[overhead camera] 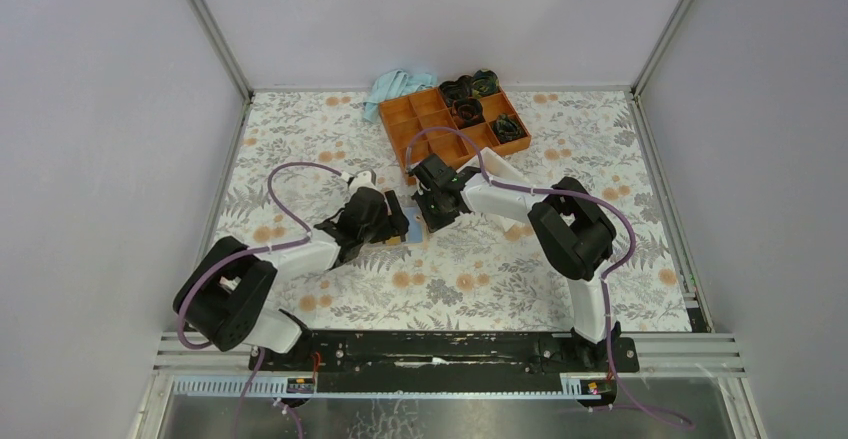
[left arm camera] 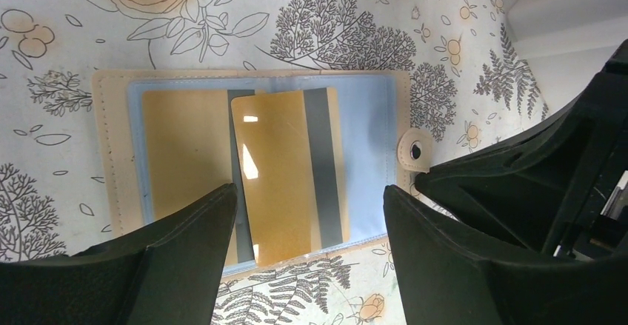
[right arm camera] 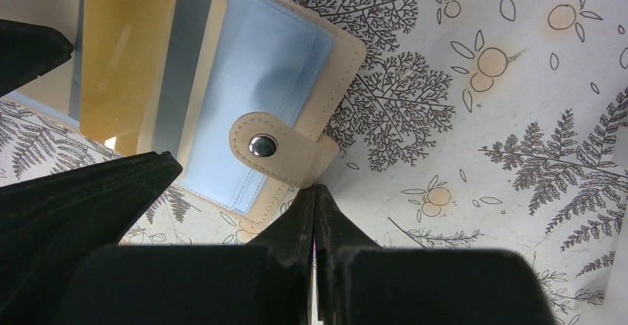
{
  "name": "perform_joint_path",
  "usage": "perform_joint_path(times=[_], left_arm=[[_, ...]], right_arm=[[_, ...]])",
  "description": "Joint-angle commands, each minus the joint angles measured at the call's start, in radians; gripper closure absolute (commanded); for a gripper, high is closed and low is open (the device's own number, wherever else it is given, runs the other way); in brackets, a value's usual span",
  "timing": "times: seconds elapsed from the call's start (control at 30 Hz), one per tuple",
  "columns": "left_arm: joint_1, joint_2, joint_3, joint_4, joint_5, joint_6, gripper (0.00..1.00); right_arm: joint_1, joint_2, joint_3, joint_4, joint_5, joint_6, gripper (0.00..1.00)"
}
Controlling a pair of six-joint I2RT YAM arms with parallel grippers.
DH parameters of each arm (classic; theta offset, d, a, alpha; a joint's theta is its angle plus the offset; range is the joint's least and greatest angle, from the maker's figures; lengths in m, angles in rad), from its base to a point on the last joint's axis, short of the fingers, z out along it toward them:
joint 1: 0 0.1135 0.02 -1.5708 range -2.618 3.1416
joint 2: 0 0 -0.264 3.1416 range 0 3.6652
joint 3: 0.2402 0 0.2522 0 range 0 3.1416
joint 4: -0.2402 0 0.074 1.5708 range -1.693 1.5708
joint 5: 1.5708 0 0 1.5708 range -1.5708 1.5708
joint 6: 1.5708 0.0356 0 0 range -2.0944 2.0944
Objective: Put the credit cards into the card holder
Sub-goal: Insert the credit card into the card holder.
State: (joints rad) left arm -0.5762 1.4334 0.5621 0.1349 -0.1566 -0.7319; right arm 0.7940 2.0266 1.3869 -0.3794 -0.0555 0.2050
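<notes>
The left claw [left arm camera: 309, 192] is spread wide, one finger on each side of the tilted gold card [left arm camera: 285, 177], so it is the nearer one. The card is thin and shiny, and its long side runs almost 12 to 6. It lies on the open card holder [left arm camera: 366, 155], tan outside with blue pockets inside. The right claw [right arm camera: 315, 192] is pinched together, holding nothing, at 3 o'clock just beside the snap tab [right arm camera: 274, 146]

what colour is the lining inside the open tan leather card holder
The lining of the tan leather card holder is light blue; clearest in the left wrist view.
</notes>
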Motion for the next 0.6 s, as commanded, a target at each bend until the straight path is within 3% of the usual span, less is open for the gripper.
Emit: perform_joint_path(times=[0.0, 0.57], left_arm=[[-0.005, 0.021, -0.011, 0.068, 0.015, -0.01, 0.2], [-0.017, 0.039, -0.01, 0.096, 0.036, -0.029, 0.2]], right_arm=[[0.014, 0.031, 0.001, -0.011, -0.023, -0.011, 1.0], [0.014, 0.033, -0.001, -0.008, -0.027, -0.011, 1.0]])
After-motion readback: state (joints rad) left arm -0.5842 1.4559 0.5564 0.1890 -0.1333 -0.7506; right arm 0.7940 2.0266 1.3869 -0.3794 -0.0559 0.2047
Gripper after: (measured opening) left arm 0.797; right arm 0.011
